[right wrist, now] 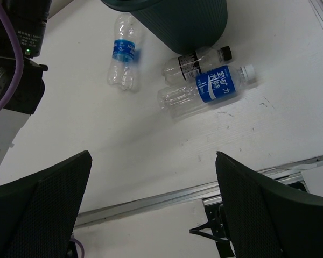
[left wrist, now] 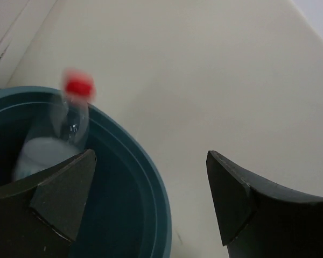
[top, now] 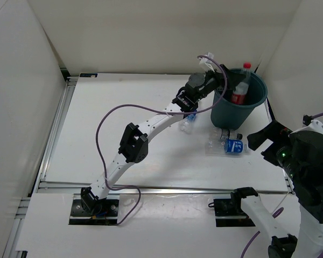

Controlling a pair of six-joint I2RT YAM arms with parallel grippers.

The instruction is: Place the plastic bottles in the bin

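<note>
Stands at about one in four done, judging from what shows.

Holds nothing in the left claw (left wrist: 151, 161): fingers spread wide, poised over the rim of the bin (left wrist: 130, 204). Shows the red-capped bottle (left wrist: 70, 121) just past one finger of that claw, down inside the bin, roughly upright and smeared with blur. Probably dropping or settling, then; impossible to say whether resting on the bottom. Matches from overhead: red cap poking above the bin's far rim, just beside the claw.

Leaves three bottles lying on the counter (right wrist: 97, 140). Puts a blue-labelled bottle (right wrist: 122, 51) below and behind the left claw, close under that arm and near the bin's foot. Puts the other two ahead of the right claw (right wrist: 153, 161), side by side and touching or nearly so. Has the dark-capped bottle (right wrist: 196, 61) on the far side of the pair, just beside the bin's base. Has the white-capped bottle (right wrist: 210, 88), also blue-labelled, on the side nearer the claw.

Carries nothing in the right claw either: fingers wide, hovering over bare counter, well short of the pair.

Cannot see into the bin's depth, so cannot rule out other bottles already down there. Going by the visible count alone, calls for three more pick-ups and drops.
</note>
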